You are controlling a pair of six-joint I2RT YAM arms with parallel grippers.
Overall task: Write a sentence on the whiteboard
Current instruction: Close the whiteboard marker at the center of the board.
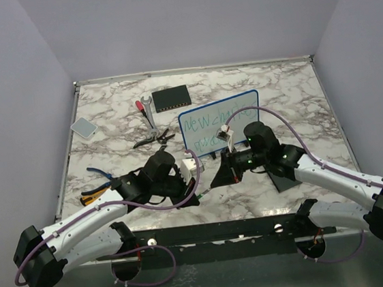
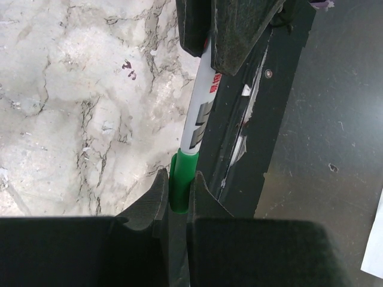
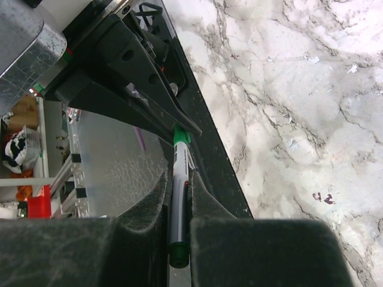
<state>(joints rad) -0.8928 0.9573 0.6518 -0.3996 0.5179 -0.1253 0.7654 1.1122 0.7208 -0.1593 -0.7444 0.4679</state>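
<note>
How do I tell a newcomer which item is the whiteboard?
Start at the marble table and look just right of its centre. The whiteboard sits there, nearer the arms than the black box with ports and to its right. Nothing else nearby has a blue rim or green handwriting across a white face.

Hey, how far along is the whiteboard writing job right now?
Done: two green lines of the sentence sit on the whiteboard. In hand: the marker is off the board, left jaws shut on its green cap, right jaws on the barrel, so capping seems underway or finished. Left: release and set the marker down.
</note>
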